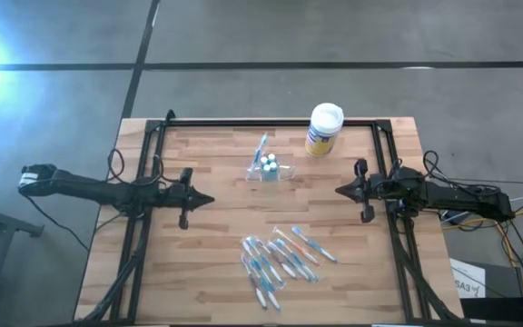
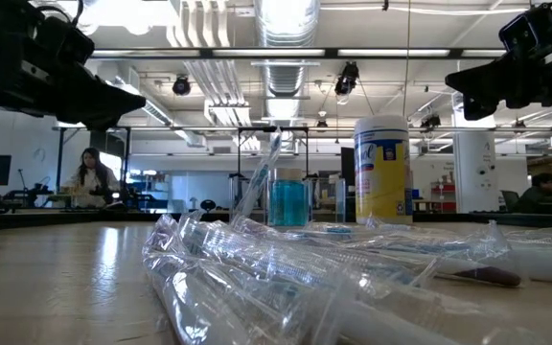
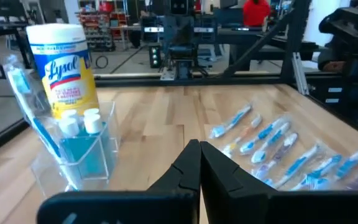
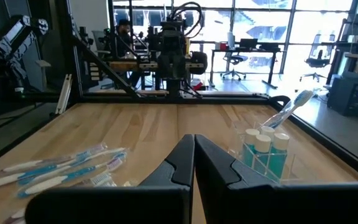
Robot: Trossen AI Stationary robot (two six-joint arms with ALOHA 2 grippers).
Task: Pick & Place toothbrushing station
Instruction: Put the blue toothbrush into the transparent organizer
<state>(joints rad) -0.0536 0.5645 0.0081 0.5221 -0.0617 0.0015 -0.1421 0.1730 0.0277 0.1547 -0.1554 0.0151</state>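
My left gripper (image 1: 209, 200) waits at left of the frame, fingers together, holding nothing. At upper centre stands the small clear plastic cup (image 1: 270, 169), upright so one blue-white toothbrush (image 1: 262, 147) leans inside. Wrapped toothbrushes (image 1: 280, 259) lie below; their count is unclear. My right gripper (image 1: 339, 191), also closed, waits at right.

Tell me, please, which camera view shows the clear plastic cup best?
The left wrist view: the clear plastic cup is near and large, with a toothbrush and white-capped tubes inside. The right wrist view shows it smaller, the high view tiny from above, and the low view partly behind wrapped toothbrushes.
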